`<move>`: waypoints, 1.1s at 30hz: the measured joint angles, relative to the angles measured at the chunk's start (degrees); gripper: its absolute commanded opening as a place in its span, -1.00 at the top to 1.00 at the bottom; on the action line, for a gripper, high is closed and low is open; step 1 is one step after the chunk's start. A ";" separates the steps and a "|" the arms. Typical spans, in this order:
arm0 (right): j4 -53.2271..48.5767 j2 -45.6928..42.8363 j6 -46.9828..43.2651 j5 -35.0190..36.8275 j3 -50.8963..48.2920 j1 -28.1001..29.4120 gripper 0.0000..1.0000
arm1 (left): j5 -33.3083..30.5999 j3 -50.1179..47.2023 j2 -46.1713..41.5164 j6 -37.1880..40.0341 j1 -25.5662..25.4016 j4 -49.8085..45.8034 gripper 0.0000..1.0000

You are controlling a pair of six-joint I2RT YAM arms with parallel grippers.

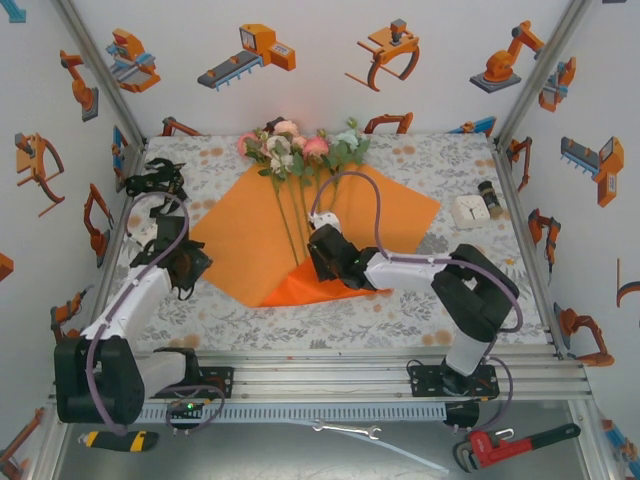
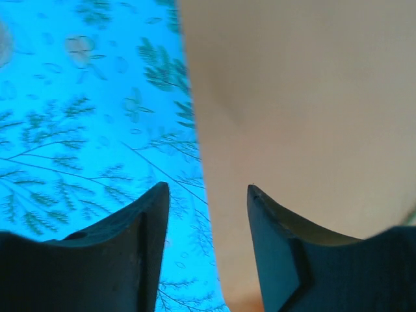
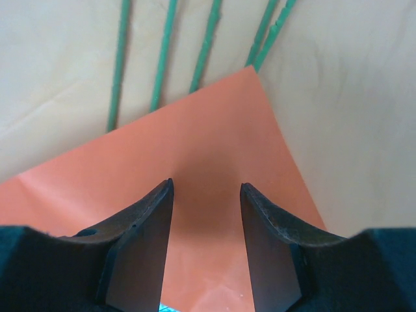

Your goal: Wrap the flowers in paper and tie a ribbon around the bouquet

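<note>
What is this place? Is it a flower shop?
Probably not a shop; more likely a robot practice booth. The walls carry cartoon robot pictures, a left arm and a right arm are bolted to a metal rail, and a red pipe wrench lies in front.

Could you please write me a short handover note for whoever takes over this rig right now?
Left end effector: open, empty, over the left edge of the large bright orange paper sheet.
Right end effector: open, empty, above the sheet's folded near corner.
Pink, white and cream long-stemmed flowers lie on the sheet, blooms far.
Done: near corner folded over the green stems.
To do: roll sides in, tie the narrow black ribbon, apparently bunched far left.
</note>
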 measured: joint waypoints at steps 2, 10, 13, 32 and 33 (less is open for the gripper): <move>-0.09 0.81 -0.81 0.94 0.28 0.00 0.09 | 0.00 0.00 1.46 -0.26 1.70 0.04 -0.12; -0.07 1.16 -2.21 1.95 0.68 0.00 0.10 | -0.35 0.98 10.25 0.17 3.56 3.39 -0.19; -0.07 1.16 -2.40 1.92 0.68 0.00 0.10 | 0.79 2.12 12.76 0.92 3.56 8.13 -0.12; -0.37 1.16 -1.92 1.95 0.68 0.00 0.11 | 19.89 0.35 3.63 -0.02 -0.35 24.30 -0.08; -0.39 1.16 -1.73 1.95 0.68 0.00 0.11 | 19.32 0.35 4.11 0.15 -1.20 24.06 -0.11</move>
